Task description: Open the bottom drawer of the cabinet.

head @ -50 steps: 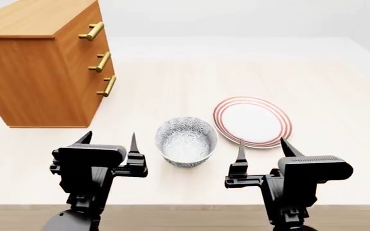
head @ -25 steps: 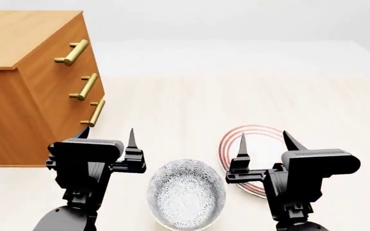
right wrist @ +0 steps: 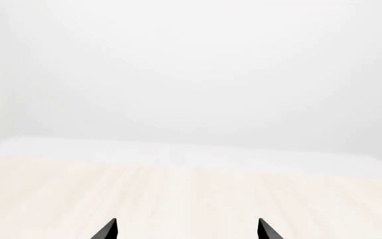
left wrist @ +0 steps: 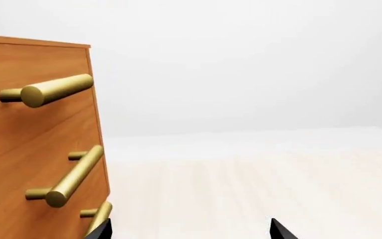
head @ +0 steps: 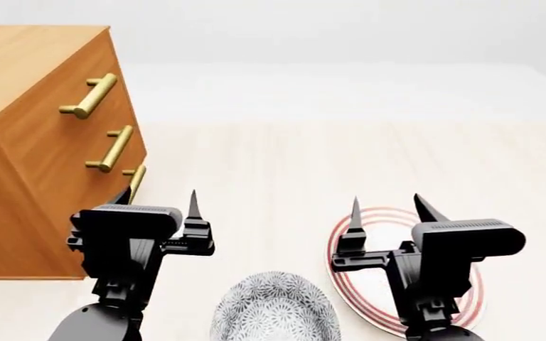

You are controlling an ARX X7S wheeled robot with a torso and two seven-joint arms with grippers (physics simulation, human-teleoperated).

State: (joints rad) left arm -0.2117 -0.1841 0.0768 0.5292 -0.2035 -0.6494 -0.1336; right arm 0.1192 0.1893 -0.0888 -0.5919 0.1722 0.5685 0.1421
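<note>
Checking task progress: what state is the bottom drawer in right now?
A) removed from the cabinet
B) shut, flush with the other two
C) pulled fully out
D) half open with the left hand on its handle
B: in the head view the bottom drawer sits flush in the cabinet front, and the left hand, open, is short of its handle, not touching.

I can't read any text, label, brand, number or sign in my three feeds: the cabinet (head: 26, 142), the patterned bowl (head: 273, 309) and the red-ringed plate (head: 368, 312) carry only grain and decoration
</note>
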